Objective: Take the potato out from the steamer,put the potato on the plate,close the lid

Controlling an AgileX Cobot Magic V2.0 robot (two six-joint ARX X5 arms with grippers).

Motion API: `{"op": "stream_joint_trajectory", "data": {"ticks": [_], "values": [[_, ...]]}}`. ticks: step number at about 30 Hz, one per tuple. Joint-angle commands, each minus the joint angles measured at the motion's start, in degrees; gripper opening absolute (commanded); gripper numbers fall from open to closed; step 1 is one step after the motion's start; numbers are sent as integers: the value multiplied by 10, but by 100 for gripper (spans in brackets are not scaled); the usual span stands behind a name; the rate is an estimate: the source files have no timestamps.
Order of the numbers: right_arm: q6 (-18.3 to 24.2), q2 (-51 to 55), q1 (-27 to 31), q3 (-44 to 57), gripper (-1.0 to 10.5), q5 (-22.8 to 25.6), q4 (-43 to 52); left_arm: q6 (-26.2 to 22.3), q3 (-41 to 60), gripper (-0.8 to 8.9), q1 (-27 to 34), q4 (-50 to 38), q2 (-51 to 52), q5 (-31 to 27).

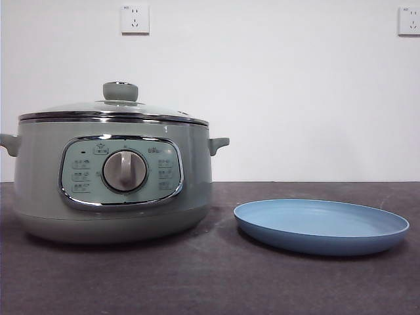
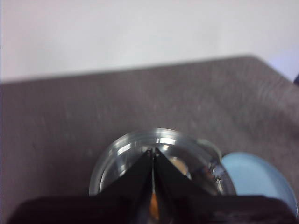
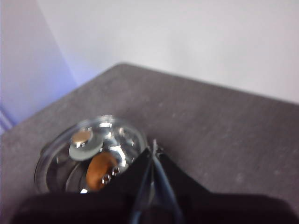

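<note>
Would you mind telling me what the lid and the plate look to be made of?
The lid looks like clear glass in a chrome rim: the potato shows through it, and the rim is mirror-bright. Its knob is pale green, possibly plastic. The plate is matte light blue with no glare, likely plastic or melamine.

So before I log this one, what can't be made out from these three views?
- Front view: the potato is hidden behind the steamer wall; the right wrist view shows it through the glass lid, and the left wrist view a bit of it.
- Left wrist view: the left claw covers most of the lid, and the plate is cut off by the edge.
- Right wrist view: the plate is out of frame.
- Front view: the panel's labels are too small to read.
</note>
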State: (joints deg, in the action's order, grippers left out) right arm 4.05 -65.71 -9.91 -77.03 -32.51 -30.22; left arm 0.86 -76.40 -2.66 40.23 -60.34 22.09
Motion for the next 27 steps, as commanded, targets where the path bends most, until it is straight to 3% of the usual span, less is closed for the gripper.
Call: {"op": "stream_joint_trajectory", "data": {"ticks": [1, 2, 3, 7, 18, 27], "values": [[12, -3, -10, -2, 198, -1, 4, -10, -4, 354, 0, -1, -14, 5], [12, -4, -14, -2, 290, 1, 5, -9, -4, 451, 0, -1, -20, 5], [12, -4, -17, -2, 380, 7, 7, -9, -4, 464, -3, -1, -27, 5], [12, -3, -25, -2, 531, 49, 12, -9, -4, 463, -15, -4, -40, 5], [11, -3, -30, -2, 539, 59, 12, -4, -4, 463, -99, -50, -108, 0], [9, -3, -30, -2, 536, 59, -3, -5, -4, 463, -170, -50, -191, -86]]}}
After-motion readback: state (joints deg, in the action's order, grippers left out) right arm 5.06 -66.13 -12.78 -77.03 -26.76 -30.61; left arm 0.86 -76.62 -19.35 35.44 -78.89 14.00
